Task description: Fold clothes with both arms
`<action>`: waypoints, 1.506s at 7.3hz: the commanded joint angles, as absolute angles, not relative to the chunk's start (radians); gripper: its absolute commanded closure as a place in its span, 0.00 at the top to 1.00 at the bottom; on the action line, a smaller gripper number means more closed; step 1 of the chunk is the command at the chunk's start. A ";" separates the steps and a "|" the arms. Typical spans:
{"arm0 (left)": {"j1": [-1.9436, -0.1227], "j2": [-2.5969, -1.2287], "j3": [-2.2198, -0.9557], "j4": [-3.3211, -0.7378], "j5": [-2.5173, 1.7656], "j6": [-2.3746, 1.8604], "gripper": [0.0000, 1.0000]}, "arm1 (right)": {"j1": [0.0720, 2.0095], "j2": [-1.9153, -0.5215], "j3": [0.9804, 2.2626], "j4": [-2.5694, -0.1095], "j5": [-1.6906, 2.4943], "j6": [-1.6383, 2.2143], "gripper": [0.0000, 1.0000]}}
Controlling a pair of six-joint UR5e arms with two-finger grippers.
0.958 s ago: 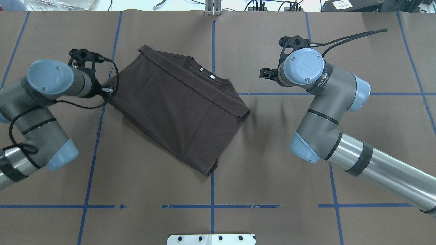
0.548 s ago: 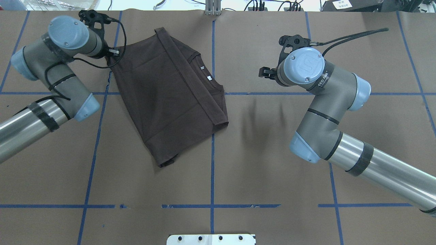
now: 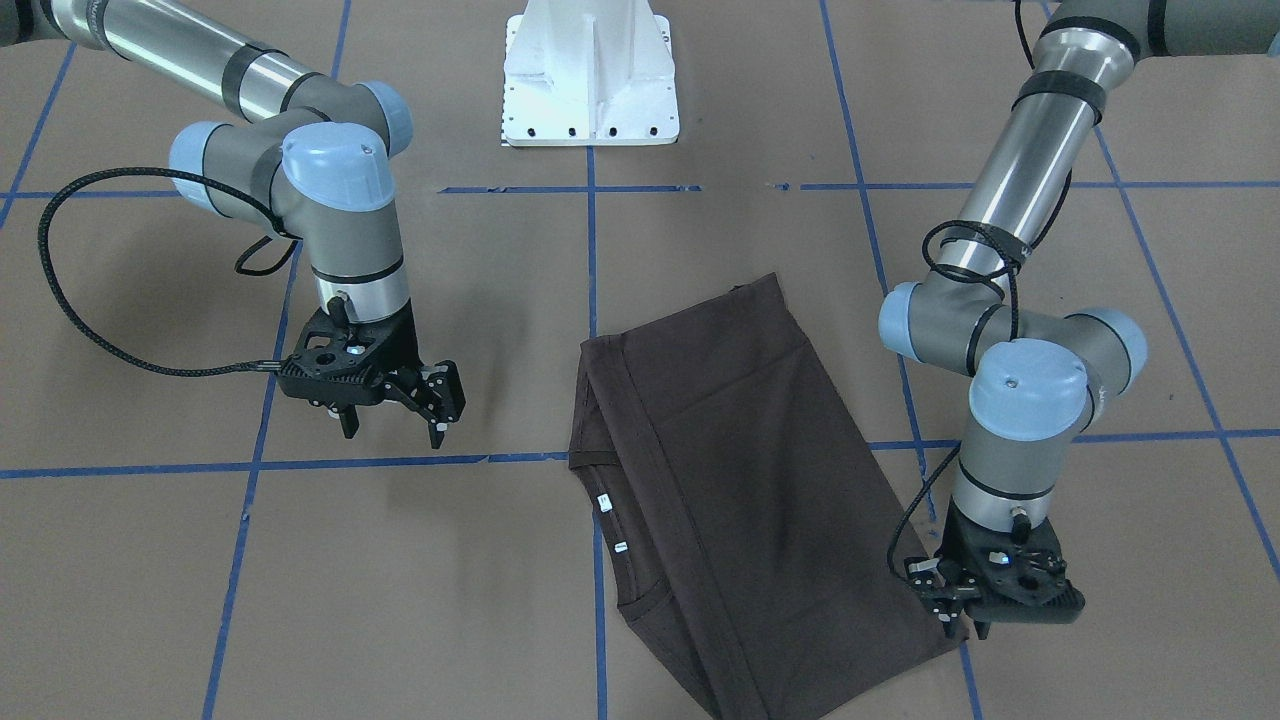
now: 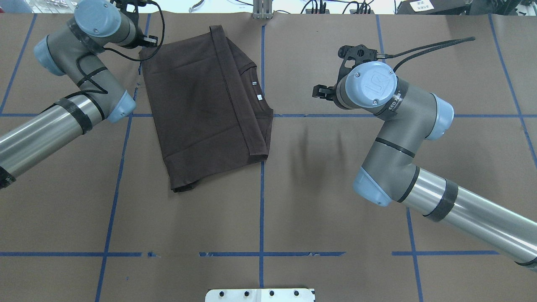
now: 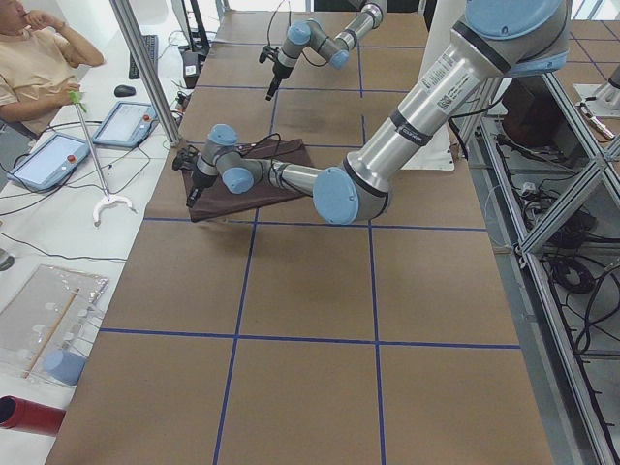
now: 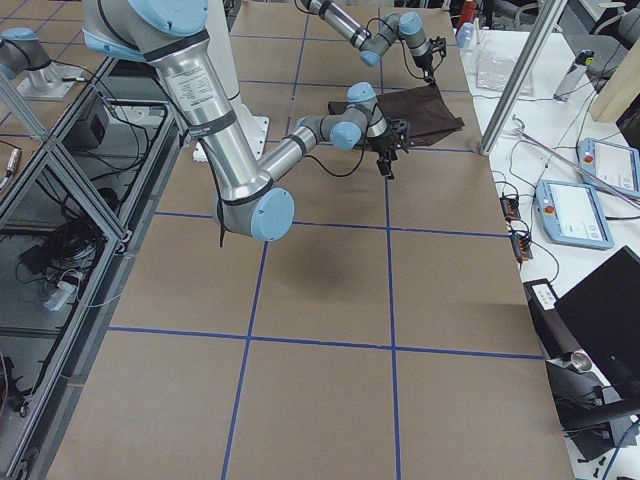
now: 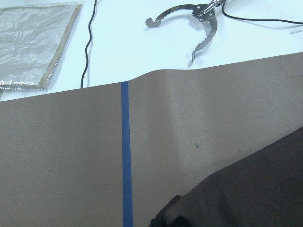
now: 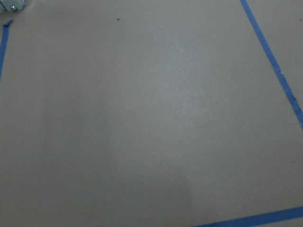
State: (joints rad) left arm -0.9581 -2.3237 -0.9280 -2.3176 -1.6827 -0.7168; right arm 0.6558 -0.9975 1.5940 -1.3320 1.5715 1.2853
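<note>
The dark brown T-shirt (image 4: 201, 105) lies folded on the brown table cover, left of centre, collar and white tags (image 4: 256, 90) toward the middle. It also shows in the front view (image 3: 730, 480). My left gripper (image 3: 955, 612) is opening at the shirt's far left corner, low at the table. In the overhead view the left gripper (image 4: 142, 45) sits near the table's far edge. My right gripper (image 3: 392, 425) is open and empty, hovering above bare table to the right of the shirt, apart from it. The right wrist view shows only table cover.
The white pedestal base (image 3: 590, 70) stands at the robot's side. Blue tape lines (image 4: 261, 176) cross the cover. Beyond the far edge lie metal tongs (image 7: 199, 19) and cables. An operator (image 5: 39, 58) sits by tablets past that edge.
My left gripper has moved toward the table's far edge, dragging the shirt with it. The shirt has slid toward that edge and turned. The right arm has shifted slightly left.
</note>
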 commanded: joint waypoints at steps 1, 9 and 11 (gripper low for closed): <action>-1.003 -2.216 -1.041 -2.359 -1.719 -0.589 1.00 | 0.618 -0.921 1.569 -1.321 1.568 1.375 0.99; -0.997 -2.112 -1.180 -2.362 -1.775 -0.620 1.00 | 0.534 -0.696 1.207 -1.170 1.525 1.509 0.65; -0.996 -2.114 -1.180 -2.362 -1.775 -0.620 1.00 | 0.523 -0.696 1.195 -1.172 1.516 1.509 0.63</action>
State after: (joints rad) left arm -0.9971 -2.1133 -1.1797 -2.3624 -1.7748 -0.6188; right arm 0.5312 -0.6964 1.2027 -1.1704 1.5222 1.5092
